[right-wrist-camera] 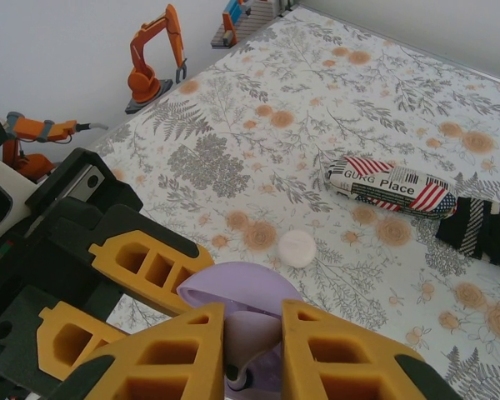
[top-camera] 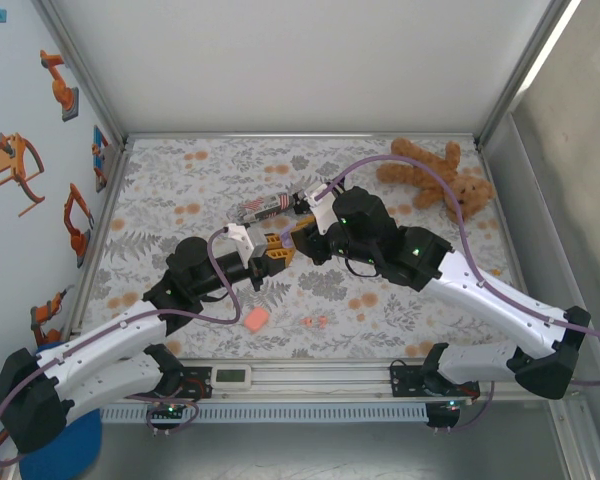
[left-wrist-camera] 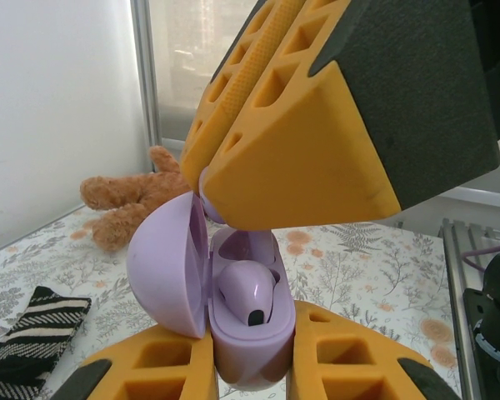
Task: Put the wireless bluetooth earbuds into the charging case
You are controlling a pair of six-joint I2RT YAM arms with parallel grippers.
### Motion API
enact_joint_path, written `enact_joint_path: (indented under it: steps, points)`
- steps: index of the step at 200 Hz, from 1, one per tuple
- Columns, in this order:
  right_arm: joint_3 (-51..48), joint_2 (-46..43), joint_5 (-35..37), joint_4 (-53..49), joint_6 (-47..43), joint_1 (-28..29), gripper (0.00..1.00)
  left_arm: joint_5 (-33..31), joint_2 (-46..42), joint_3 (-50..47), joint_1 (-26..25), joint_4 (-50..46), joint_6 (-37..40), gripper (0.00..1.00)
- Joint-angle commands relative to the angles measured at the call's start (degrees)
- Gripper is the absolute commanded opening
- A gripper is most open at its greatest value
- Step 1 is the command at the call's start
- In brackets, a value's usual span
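Surface [top-camera: 160,210]: floral; salmon case [top-camera: 255,319] and coral earbuds [top-camera: 316,322] lie near its front edge, well apart from both grippers
Left gripper [left-wrist-camera: 250,367]: clamped on the base of the open lilac charging case [left-wrist-camera: 192,283]
Right gripper [right-wrist-camera: 252,346]: pinched together on a lilac piece [right-wrist-camera: 248,329], probably an earbud, just above the case
Seated earbud [left-wrist-camera: 248,293]: in one well
Risk: tilted bud jams on the rim, or drops if released early

- Bright, even and diffuse; only soft, faint shadows on the tabletop [top-camera: 230,170].
- Washed-out glare at the pane [left-wrist-camera: 200,50], left wrist view.
- Teddy [left-wrist-camera: 129,196] slightly blurred there.
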Motion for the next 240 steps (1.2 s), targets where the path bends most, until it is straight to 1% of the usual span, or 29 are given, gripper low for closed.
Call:
enact_joint_path:
  steps: [1, 67, 110, 140, 158, 199, 219, 240]
  points:
    - [-0.23, 0.73, -1.14, 0.61, 0.85, 0.48, 0.20, 0.34, -1.01, 1.70, -0.33, 2.20, -0.34, 0.00]
    - [0.92, 0.31, 1.05, -0.71, 0.39, 0.45, 0.23, 0.49, -1.20, 1.49, -0.26, 1.85, -0.31, 0.00]
    - [2.42, 0.25, 1.77, -1.48, 0.00, 0.49, 0.35, 0.88, -1.10, 1.49, -0.26, 1.72, -0.55, 0.00]
    - [4.12, -0.03, 2.79, -2.25, -0.39, 0.49, 0.38, 0.91, -1.33, 1.30, -0.26, 1.30, -0.48, 0.00]
    - [4.68, -0.83, 3.95, -2.29, -0.86, 0.49, 0.44, 0.90, -1.61, 1.14, -0.25, 0.96, -0.64, 0.00]
    - [4.66, -2.89, 4.99, -2.21, -1.36, -0.48, 0.62, 0.61, -2.65, 0.81, -0.26, -0.15, -0.60, 0.00]
    - [3.89, -3.52, 2.55, -1.74, -1.03, -2.21, 0.69, 0.38, -3.15, 0.66, -0.26, -0.85, -0.40, 0.00]
    - [2.27, -4.18, -2.61, -0.03, 0.37, -5.28, 0.76, -0.04, -3.81, 0.28, -0.26, -1.08, -0.69, 0.00]
